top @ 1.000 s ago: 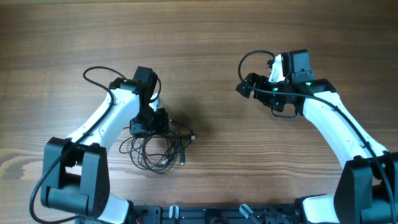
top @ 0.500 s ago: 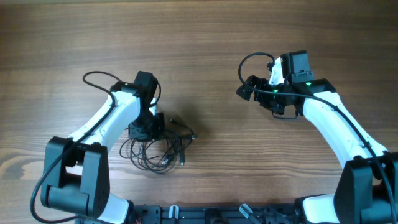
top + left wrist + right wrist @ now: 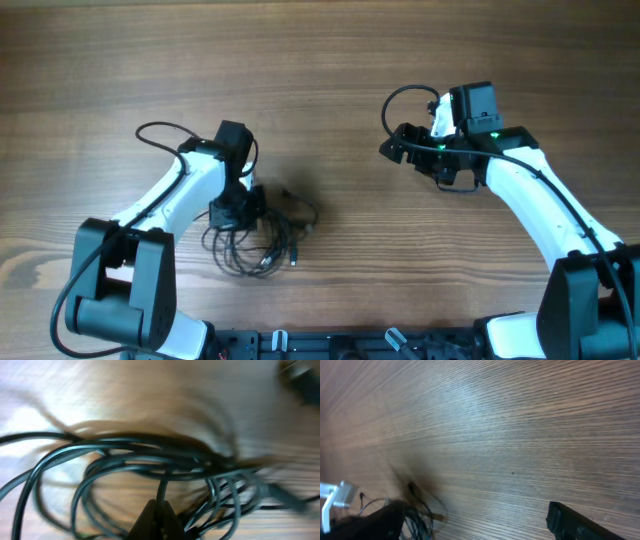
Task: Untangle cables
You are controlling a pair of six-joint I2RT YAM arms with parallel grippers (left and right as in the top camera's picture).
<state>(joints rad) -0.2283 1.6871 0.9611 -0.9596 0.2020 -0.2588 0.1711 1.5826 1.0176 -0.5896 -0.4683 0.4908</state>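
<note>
A broad table [image 3: 320, 60] of brown wood, its grain running in long straight lines, fills the room's working space. Over it reach two white, smooth-shelled arms with black joints. The left arm [image 3: 175, 190] bends down over the tangle, as it must to work on it. The right arm [image 3: 540, 195] hangs well apart on the far side, I'd guess waiting for a strand to be offered.

The cables [image 3: 255, 245] lie on the wood just in front of the left arm's wrist. They are thin, glossy black cords heaped in loose overlapping loops, and a few strands trail out to the right.

The left gripper [image 3: 159, 509] sits right on the upper edge of that bundle. From its own camera, the two dark tips are pressed together into a wedge with one cord pinched between them. That looks like a hold meant to lift or draw a loop free.

The right gripper [image 3: 397, 143] stands spread wide with only bare wood between its black fingers.

A small plug end [image 3: 294, 261] pokes out at the bundle's lower right.
</note>
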